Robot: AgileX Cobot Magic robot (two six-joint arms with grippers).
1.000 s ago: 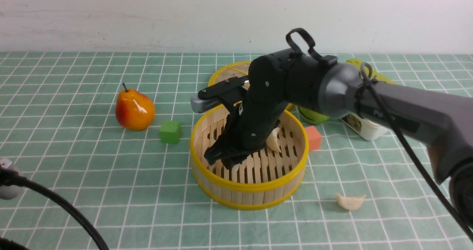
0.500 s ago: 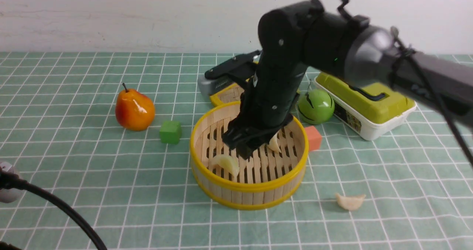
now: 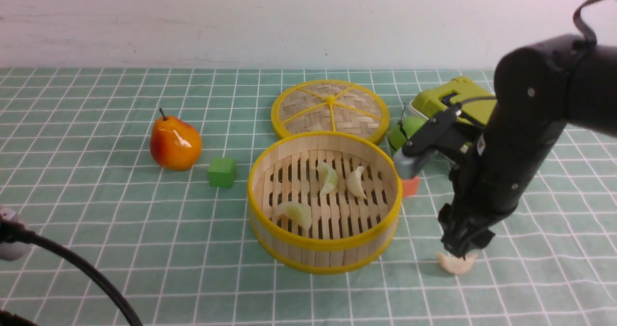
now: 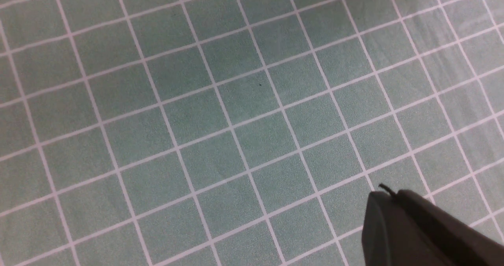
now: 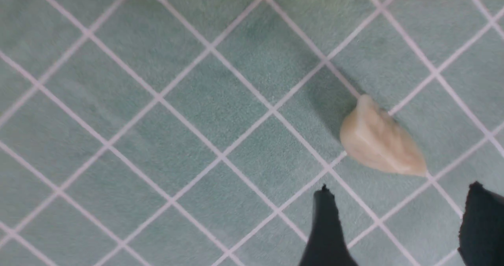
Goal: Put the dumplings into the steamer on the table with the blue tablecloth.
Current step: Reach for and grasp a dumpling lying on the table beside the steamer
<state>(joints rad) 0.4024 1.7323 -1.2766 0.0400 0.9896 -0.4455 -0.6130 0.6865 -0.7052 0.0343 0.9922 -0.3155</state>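
The bamboo steamer [image 3: 289, 239] stands mid-table on the teal checked tablecloth [image 3: 96, 210]. Three dumplings lie on its slats: a pale green one [image 3: 295, 212] at the front left, another pale green one [image 3: 328, 177] and a cream one [image 3: 356, 182] near the middle. A fourth, cream dumpling [image 3: 457, 263] lies on the cloth right of the steamer, also in the right wrist view [image 5: 380, 140]. My right gripper [image 3: 463, 249] hangs open and empty just above it [image 5: 397, 189]. My left gripper [image 4: 388, 197] is shut and empty over bare cloth.
The flat woven lid [image 3: 330, 108] lies behind the steamer. A pear [image 3: 174, 142] and a green cube [image 3: 222, 172] sit to its left. An orange cube [image 3: 410, 186], a green apple [image 3: 404, 132] and a lime-lidded box [image 3: 453, 99] sit to its right, behind my right arm.
My right gripper let go of a pale green dumpling in the steamer, rose out and swung right and down to the cream dumpling on the cloth. The left arm has not moved.
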